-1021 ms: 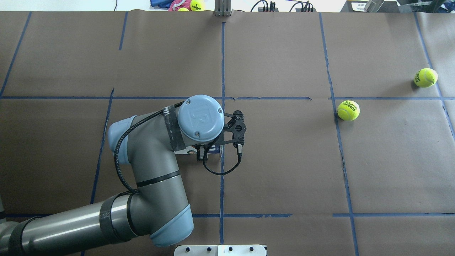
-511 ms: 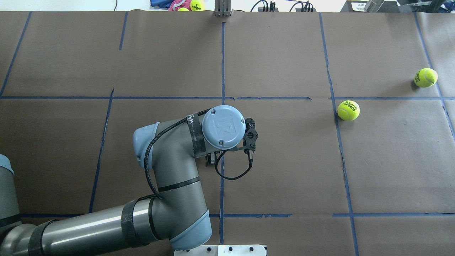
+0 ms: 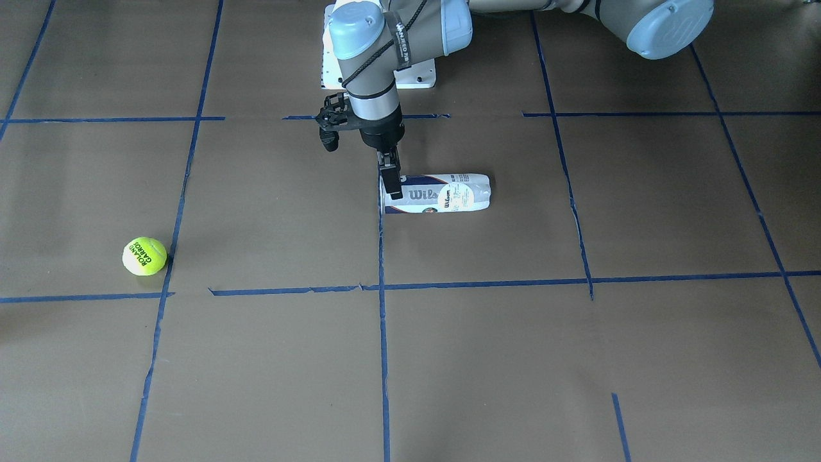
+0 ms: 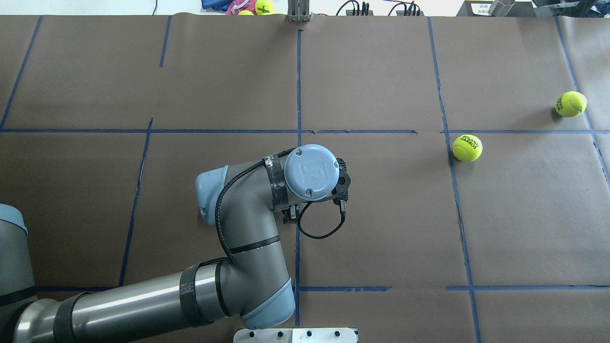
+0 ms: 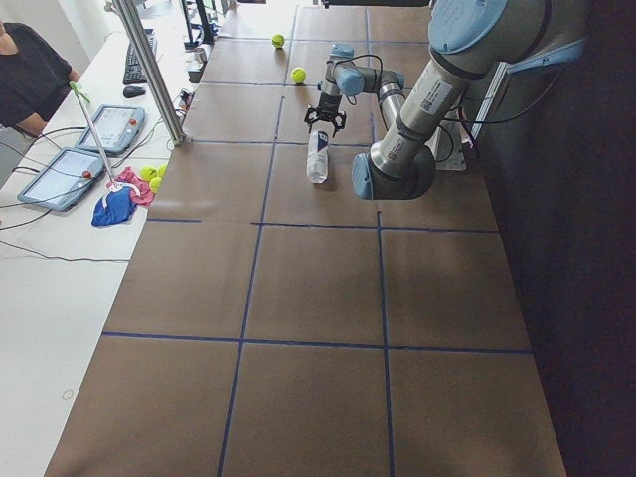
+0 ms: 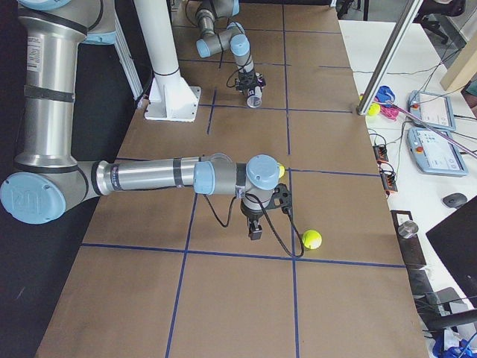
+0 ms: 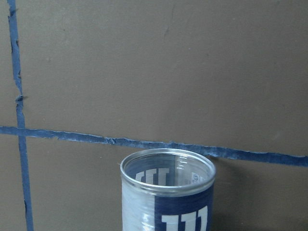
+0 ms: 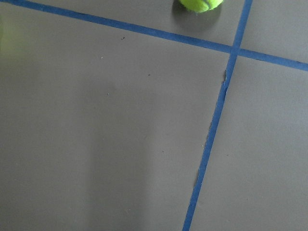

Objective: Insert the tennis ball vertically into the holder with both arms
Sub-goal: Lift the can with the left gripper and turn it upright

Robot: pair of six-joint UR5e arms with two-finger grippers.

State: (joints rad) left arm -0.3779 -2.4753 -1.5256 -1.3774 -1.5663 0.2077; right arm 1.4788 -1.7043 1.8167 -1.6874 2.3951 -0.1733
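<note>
The holder (image 3: 442, 193) lies on its side on the brown table cover, open end toward the robot's right. My left gripper (image 3: 389, 181) points down at that open end, open, with one finger on each side of the tube. The left wrist view shows the open rim (image 7: 167, 172). In the overhead view my wrist (image 4: 312, 171) hides the holder. A tennis ball (image 4: 467, 147) lies far to the right and a second ball (image 4: 571, 104) farther right. My right gripper (image 6: 256, 230) shows only in the exterior right view, low near a ball (image 6: 311, 239); I cannot tell whether it is open or closed.
The white pedestal base (image 4: 295, 335) stands at the near table edge. Blue tape lines cross the cover. Beyond the far edge lie a cloth and spare balls (image 4: 257, 5). A side desk with tablets (image 5: 99, 129) and a person (image 5: 25, 70) are at the operators' side.
My left wrist has moved right and slightly toward the robot, along the holder to its open end. The holder's label, visible beside the fingers earlier, is now hidden. The balls have not moved.
</note>
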